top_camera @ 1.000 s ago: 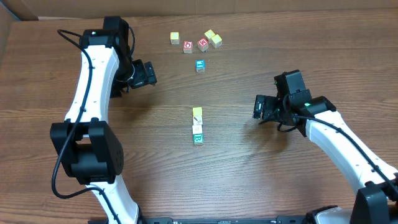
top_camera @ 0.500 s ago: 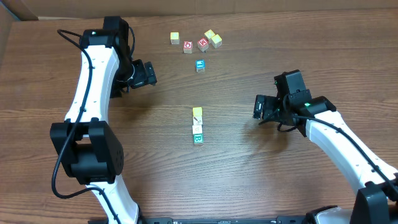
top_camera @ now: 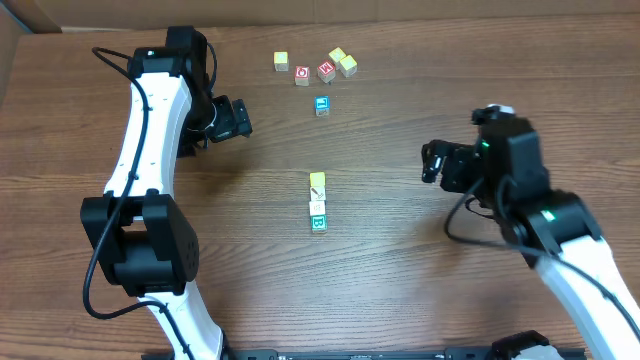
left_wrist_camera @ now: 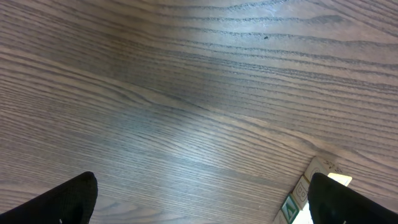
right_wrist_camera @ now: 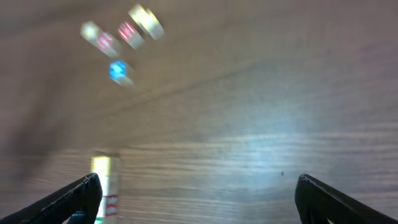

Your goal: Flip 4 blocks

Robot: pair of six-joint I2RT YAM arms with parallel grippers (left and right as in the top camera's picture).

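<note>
The blocks (top_camera: 318, 202) lie in a short line at the middle of the table, pale cubes with a yellow top at the far end and green print at the near end. My left gripper (top_camera: 240, 118) hovers open up and to the left of them; in its wrist view (left_wrist_camera: 205, 208) the blocks (left_wrist_camera: 300, 194) show beside the right fingertip (left_wrist_camera: 348, 202). My right gripper (top_camera: 431, 163) stands open well to the right of the line. Its wrist view (right_wrist_camera: 199, 202) is blurred, with the blocks (right_wrist_camera: 104, 177) near the left fingertip (right_wrist_camera: 71, 199). Nothing is held.
At the back of the table lie other cubes: a yellow one (top_camera: 281, 61), two red-printed ones (top_camera: 302, 75), two more yellow ones (top_camera: 343, 62), and a blue-printed cube (top_camera: 322, 105) nearer the line. The blue cube (right_wrist_camera: 118, 70) appears blurred in the right wrist view.
The right arm has risen and its gripper has turned, still about as far to the right of the line of blocks. The left arm and the blocks have not moved.
</note>
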